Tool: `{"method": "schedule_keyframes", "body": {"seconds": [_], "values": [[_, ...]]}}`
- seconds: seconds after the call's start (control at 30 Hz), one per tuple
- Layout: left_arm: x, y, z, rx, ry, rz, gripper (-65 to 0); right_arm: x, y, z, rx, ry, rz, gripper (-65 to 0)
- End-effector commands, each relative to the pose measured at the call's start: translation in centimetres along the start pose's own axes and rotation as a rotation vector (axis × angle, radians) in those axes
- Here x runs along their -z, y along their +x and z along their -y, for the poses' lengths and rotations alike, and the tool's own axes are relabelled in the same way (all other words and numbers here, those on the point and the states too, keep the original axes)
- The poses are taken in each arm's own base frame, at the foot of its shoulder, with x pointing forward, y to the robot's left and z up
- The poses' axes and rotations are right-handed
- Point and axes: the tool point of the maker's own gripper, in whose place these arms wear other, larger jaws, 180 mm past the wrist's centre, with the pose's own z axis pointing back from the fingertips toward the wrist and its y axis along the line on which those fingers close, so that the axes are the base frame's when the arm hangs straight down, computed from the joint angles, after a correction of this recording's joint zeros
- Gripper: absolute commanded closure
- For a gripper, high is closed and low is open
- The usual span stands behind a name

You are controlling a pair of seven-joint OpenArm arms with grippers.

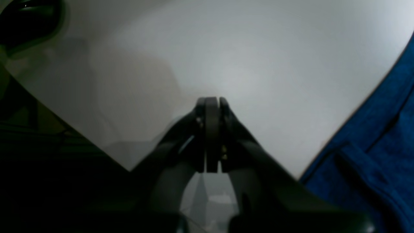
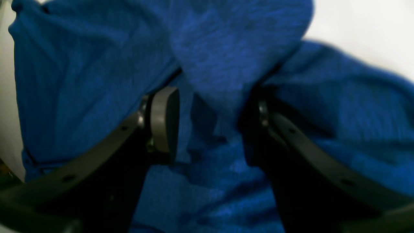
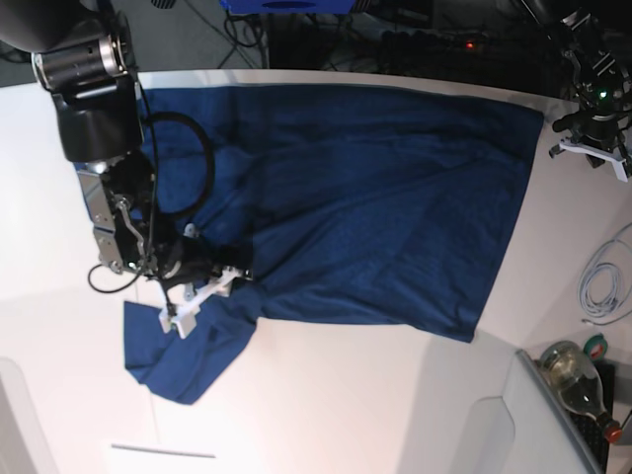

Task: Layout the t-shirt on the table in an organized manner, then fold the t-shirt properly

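Note:
The navy t-shirt [image 3: 375, 188] lies spread over the white table [image 3: 346, 405], its body mostly flat and one sleeve bunched at the near left. My right gripper [image 3: 202, 291] sits low over that bunched part. In the right wrist view the right gripper [image 2: 213, 97] is open, its fingers [image 2: 165, 119] wide apart with a loose fold of the t-shirt [image 2: 81, 81] lying between them. My left gripper [image 1: 212, 100] is shut on nothing above bare table [image 1: 226, 58], with the t-shirt's edge [image 1: 381, 145] off to its right. In the base view the left gripper [image 3: 592, 148] is at the far right corner.
A glass bottle [image 3: 573, 380] and a coiled white cable [image 3: 597, 286] lie at the right edge. Grey panels [image 3: 494, 434] sit at the near corners. Dark cables and equipment lie beyond the far edge. The table's edge [image 1: 81, 136] runs close to the left gripper.

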Motion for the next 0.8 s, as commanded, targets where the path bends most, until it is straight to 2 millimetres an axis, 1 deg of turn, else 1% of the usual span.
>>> {"method": "schedule_keyframes", "body": {"seconds": [0.0, 0.07, 0.13, 0.23, 0.3, 0.4, 0.47, 0.53, 0.57, 0.6, 0.7, 0.77], "values": [[0.0, 1.8, -0.6, 0.008, 0.012, 0.048, 0.0, -1.2, 4.7, -1.2, -0.005, 0.019, 0.122, -29.0], [0.0, 1.8, -0.6, 0.008, 0.012, 0.049, 0.0, -2.0, 6.1, -1.1, 0.013, -0.008, 0.160, -29.1], [0.0, 1.8, -0.6, 0.008, 0.012, 0.049, 0.0, -2.6, 8.2, -1.3, 0.020, -0.018, 0.210, -29.3], [0.2, 2.2, -0.4, 0.001, 0.011, 0.057, 0.0, -2.2, 10.2, -0.4, 0.051, -0.059, 0.232, -29.3], [0.2, 2.3, -0.5, 0.000, 0.011, 0.058, 0.0, -1.2, 10.8, 1.0, 0.083, -0.101, 0.211, -29.3], [0.2, 2.3, -0.4, 0.000, 0.012, 0.058, 0.0, 0.4, 10.7, 3.8, 0.127, -0.179, 0.192, -29.3], [0.2, 2.3, -0.4, 0.000, 0.012, 0.058, 0.0, 0.9, 10.8, 5.4, 0.150, -0.226, 0.214, -29.3], [0.2, 2.3, -0.4, 0.000, 0.012, 0.058, 0.0, 1.1, 10.9, 6.5, 0.161, -0.258, 0.228, -29.3], [0.2, 2.3, -0.4, 0.000, 0.012, 0.058, 0.0, 1.1, 11.0, 6.7, 0.162, -0.263, 0.236, -29.3], [0.2, 2.3, -0.4, 0.000, 0.012, 0.058, 0.0, 1.1, 11.1, 6.5, 0.156, -0.252, 0.239, -29.3], [0.2, 2.3, -0.4, 0.002, 0.011, 0.057, 0.0, 1.4, 11.2, 5.4, 0.138, -0.204, 0.235, -29.3], [0.2, 2.3, -0.4, 0.002, 0.011, 0.057, 0.0, 2.1, 10.8, 3.9, 0.131, -0.170, 0.229, -29.3]]}}
